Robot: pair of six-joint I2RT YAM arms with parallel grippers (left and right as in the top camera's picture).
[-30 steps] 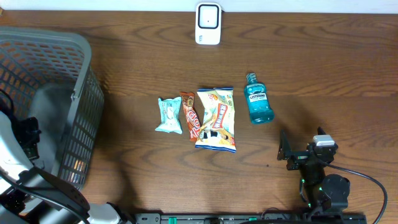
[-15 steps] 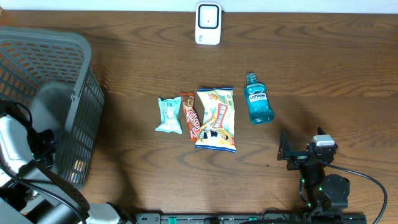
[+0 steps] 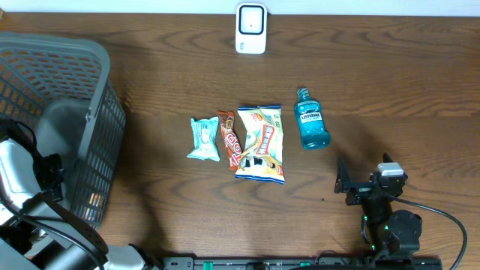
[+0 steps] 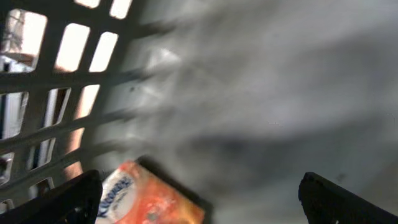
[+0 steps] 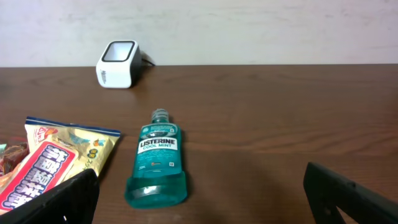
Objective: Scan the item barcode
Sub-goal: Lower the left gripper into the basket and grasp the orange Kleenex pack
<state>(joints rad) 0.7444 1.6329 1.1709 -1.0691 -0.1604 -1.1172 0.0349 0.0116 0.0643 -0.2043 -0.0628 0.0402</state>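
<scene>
Right gripper sits wide open and empty at the surface's 5 o'clock corner. The mouthwash bottle lies near it toward 11 o'clock, long axis running 12 to 6, cap toward the scanner. Left gripper is released too, down in the basket over a Kleenex pack, so I'd guess the right arm's nearer for the bottle.

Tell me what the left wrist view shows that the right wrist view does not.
Only the left wrist: the inside of the grey basket and an orange Kleenex pack lying in it. Only the right wrist: the white scanner, the Listerine bottle lying flat and the yellow snack bag on the table. Both: no shared object; the left gripper and right gripper each have open, empty jaws.
</scene>
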